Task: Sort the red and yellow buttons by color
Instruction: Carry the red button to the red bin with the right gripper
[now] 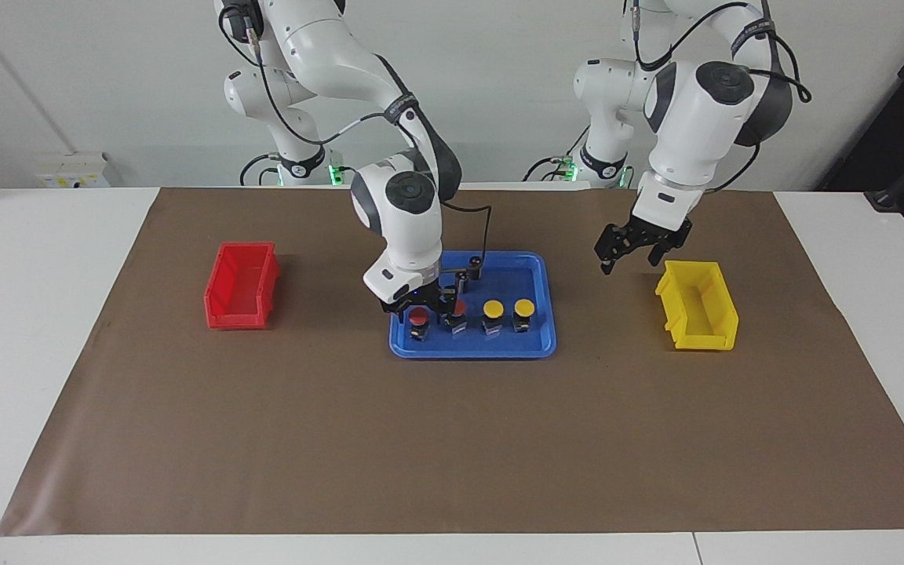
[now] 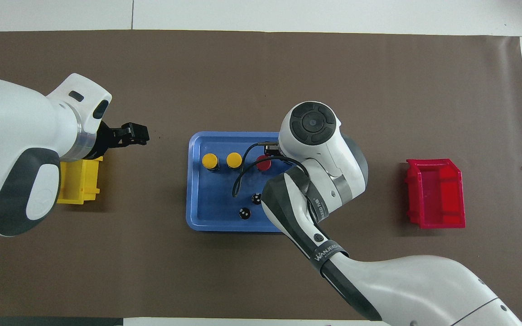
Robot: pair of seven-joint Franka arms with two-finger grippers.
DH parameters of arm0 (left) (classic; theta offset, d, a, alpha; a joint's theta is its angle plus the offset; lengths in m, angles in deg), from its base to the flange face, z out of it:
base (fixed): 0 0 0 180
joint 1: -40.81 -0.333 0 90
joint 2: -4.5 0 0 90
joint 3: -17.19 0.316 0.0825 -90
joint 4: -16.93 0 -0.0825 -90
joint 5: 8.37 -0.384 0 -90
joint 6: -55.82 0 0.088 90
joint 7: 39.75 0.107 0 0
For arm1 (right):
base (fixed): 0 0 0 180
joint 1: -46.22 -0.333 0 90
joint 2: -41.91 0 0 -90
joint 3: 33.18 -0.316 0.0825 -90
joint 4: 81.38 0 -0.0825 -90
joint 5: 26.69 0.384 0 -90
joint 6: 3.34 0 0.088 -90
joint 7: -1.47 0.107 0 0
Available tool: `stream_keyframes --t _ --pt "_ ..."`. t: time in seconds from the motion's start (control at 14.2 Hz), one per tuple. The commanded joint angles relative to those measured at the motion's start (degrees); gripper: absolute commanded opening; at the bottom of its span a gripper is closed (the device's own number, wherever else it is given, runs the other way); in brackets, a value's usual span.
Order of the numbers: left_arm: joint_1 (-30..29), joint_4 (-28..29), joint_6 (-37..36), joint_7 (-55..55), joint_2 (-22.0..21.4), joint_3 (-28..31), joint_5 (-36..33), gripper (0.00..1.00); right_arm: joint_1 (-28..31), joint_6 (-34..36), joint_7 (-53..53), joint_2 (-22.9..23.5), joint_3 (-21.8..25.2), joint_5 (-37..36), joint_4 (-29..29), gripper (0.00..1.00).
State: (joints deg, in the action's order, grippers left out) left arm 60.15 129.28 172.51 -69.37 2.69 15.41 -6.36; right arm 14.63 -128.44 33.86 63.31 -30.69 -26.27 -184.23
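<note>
Red bin (image 1: 242, 286) sits toward the right arm's end. Right gripper (image 1: 419, 308) is low in the blue tray (image 1: 472, 349), fingers straddling the end red button (image 1: 418, 316) of the row, half closed; whether it grips yet I cannot tell. Button stands upright directly under it, beside the second red (image 1: 456, 308) and two yellow buttons (image 1: 491, 308). Left gripper (image 1: 631, 249) hovers open between tray and yellow bin (image 1: 695, 315).

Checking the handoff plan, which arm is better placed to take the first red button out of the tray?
Right. The right gripper is down in the blue tray, straddling the end red button. The left gripper hangs over the mat beside the yellow bin, away from the buttons.
</note>
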Motion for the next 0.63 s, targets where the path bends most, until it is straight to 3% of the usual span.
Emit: stream_keyframes --t 0.0,0.14,0.28,0.35,0.56 --pt "3.42 0.68 3.89 -4.74 1.98 0.73 0.45 1.00 0.91 -1.38 -1.71 -1.54 -0.38 0.81 -2.00 0.54" --pt "6.13 1.90 5.20 -6.76 2.69 0.73 0.45 1.00 0.91 -1.29 -1.63 -1.54 -0.47 0.90 -2.00 0.37" --pt "8.16 3.14 8.36 -8.78 3.83 0.73 0.45 0.97 1.18 -1.03 -1.63 -1.45 -0.56 1.94 -1.57 0.12" --pt "8.78 3.40 8.89 -9.22 4.62 0.73 0.45 0.94 1.18 -0.68 -1.71 -1.45 -0.47 3.52 -0.96 0.05" --pt "10.36 5.15 10.74 -10.36 5.15 0.73 0.45 0.88 4.58 4.92 -8.27 -4.51 -0.12 3.88 2.03 0.04"
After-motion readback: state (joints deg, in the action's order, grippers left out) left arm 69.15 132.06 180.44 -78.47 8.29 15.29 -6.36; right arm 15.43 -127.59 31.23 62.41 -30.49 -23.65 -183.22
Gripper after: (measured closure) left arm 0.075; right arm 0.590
